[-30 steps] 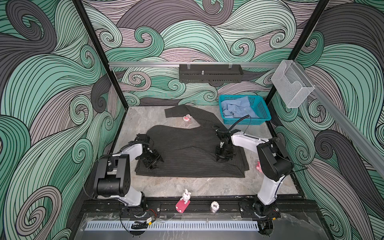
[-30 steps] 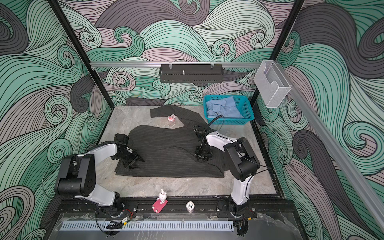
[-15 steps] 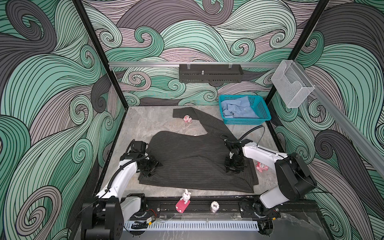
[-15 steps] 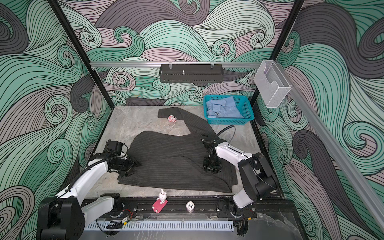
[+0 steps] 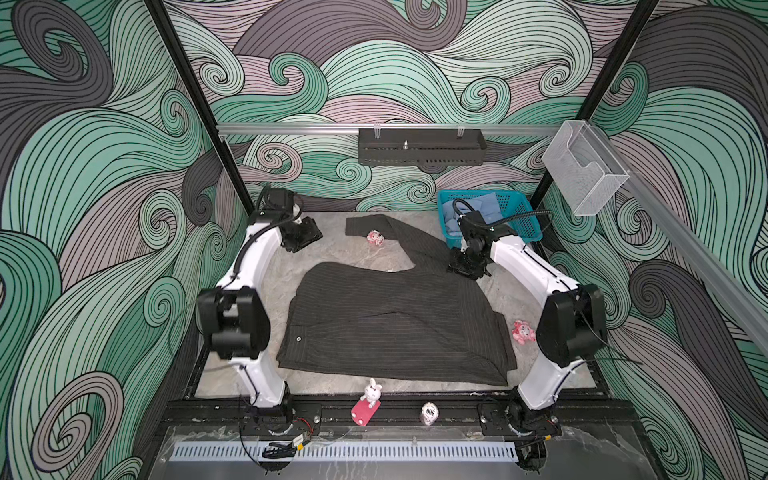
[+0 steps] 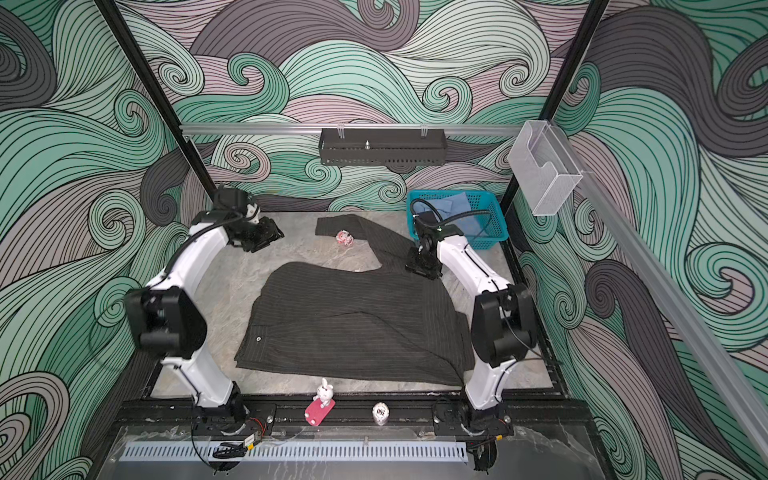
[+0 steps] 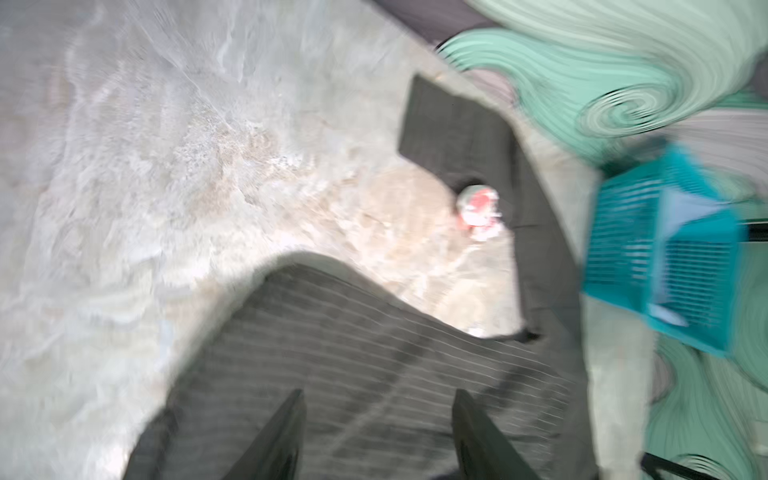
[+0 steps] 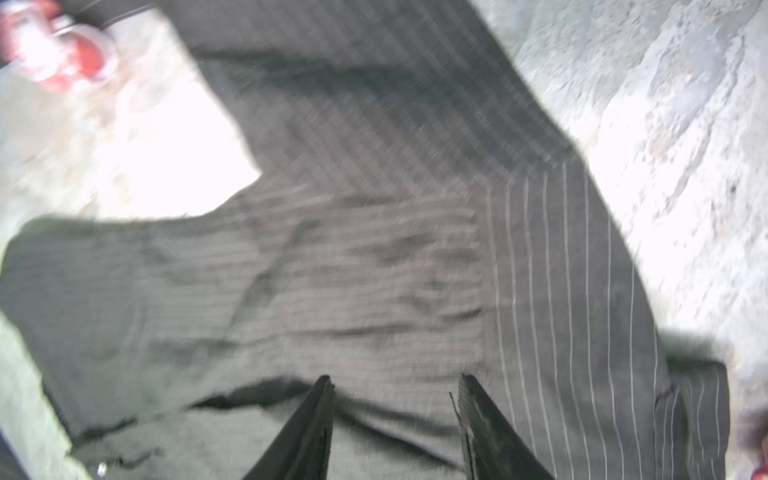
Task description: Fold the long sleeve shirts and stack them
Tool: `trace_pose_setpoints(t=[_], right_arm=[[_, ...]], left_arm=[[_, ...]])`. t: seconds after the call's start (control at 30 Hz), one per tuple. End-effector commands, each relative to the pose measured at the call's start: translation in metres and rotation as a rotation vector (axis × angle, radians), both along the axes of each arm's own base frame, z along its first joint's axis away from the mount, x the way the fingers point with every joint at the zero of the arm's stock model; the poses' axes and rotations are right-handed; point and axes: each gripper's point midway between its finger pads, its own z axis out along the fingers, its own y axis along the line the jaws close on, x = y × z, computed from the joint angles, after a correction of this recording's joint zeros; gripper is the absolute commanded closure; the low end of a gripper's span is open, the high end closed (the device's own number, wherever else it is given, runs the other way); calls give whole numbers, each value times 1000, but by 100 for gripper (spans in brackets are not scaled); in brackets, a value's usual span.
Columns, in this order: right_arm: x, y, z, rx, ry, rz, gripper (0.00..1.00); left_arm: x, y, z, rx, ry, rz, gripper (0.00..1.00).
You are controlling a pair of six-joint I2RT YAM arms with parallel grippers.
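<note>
Toy point(image 5: 375, 237) beside dark shirt point(image 5: 395, 328) (basket point(image 5: 525, 224) near).

The left arm point(image 5: 253, 257) is bent high at the elbow and reaches toward the back. The left gripper point(image 5: 301, 237) is raised, its jaws apart and holding nothing (its wrist view is blurred). The right arm point(image 5: 523, 266) stretches forward. The right gripper point(image 5: 467, 269) points down and sits low, its jaws also parted and empty.

Even light; blurred, glare-washed wrist views.
</note>
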Motion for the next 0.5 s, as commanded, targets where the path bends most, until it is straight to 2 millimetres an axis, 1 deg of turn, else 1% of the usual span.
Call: trace_pose_setpoints(t=[0.0, 0.07, 0.17, 0.23, 0.3, 0.37, 0.47], right_arm=[[8, -7, -3, 10, 26, 4, 50], [15, -9, -3, 12, 19, 8, 50], [21, -12, -4, 14, 11, 4, 50], [23, -12, -5, 19, 13, 2, 50], [24, -14, -7, 21, 17, -2, 50], [25, -15, -9, 23, 20, -5, 50], [26, -16, -11, 24, 26, -11, 50]], left_arm=[[-13, 9, -52, 62, 233, -76, 39], [-5, 18, -74, 108, 279, -78, 38], [3, 26, -101, 133, 343, -89, 37], [8, 28, -118, 141, 367, -108, 37], [11, 25, -132, 112, 386, -129, 39], [10, 17, -140, 65, 415, -145, 42], [5, 6, -143, 3, 436, -172, 46]])
